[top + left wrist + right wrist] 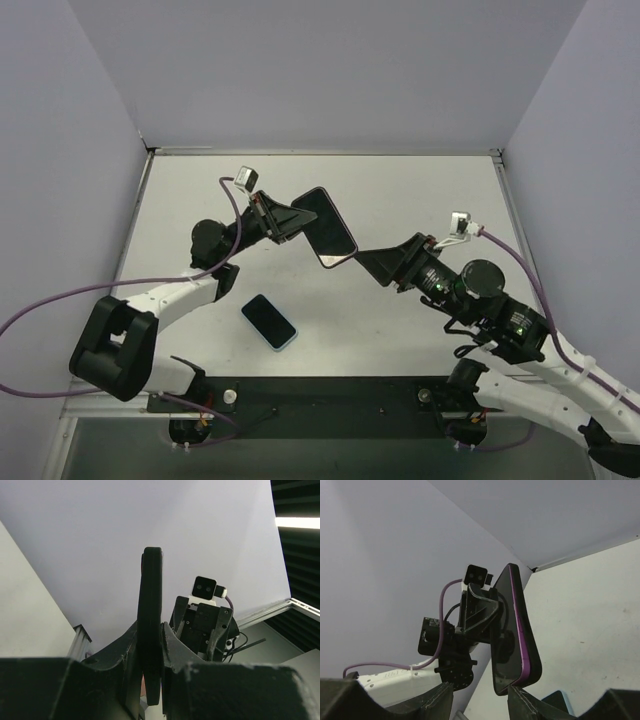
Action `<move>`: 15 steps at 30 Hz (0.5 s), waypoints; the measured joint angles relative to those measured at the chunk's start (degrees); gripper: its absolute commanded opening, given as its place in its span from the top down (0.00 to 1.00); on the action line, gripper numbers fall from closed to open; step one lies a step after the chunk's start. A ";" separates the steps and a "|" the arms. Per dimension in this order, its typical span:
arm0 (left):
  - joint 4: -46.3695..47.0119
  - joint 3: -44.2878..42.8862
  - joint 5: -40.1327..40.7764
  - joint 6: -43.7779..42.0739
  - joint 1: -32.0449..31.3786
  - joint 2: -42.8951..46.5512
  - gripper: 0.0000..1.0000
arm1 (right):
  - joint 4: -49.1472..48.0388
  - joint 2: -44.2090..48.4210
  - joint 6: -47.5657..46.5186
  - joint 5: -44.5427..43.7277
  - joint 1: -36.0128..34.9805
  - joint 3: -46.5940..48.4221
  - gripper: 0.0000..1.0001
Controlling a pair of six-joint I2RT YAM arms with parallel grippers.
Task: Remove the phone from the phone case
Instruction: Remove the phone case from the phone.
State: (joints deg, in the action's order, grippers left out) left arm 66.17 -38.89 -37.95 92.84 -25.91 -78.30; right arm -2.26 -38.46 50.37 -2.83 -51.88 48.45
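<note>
Phone (324, 228) in its case (530, 655) hangs tilted above the tabletop (420, 190), clamped across both faces by my left pincer (304, 226). It looks stiff, slick and breakable. The case rim probably flexes, so I'd peel at a corner. My right pincer (360, 260) stands parted, with the lower corner at its tips.

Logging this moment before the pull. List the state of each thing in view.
Phone: lifted off the table, still in its purple-edged case.
Left gripper: shut on the phone.
Right gripper: open, at the phone's lower corner.
Second phone: flat on the table, screen up.
</note>
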 measured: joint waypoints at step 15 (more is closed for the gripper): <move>1.01 0.09 0.28 0.24 0.09 -0.87 1.00 | -0.98 -6.12 -2.14 -2.73 -2.60 1.29 0.52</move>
State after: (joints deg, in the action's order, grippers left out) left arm 67.18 -38.81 -37.67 93.08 -25.82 -79.18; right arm -3.25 -44.58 48.23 -5.56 -54.48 49.74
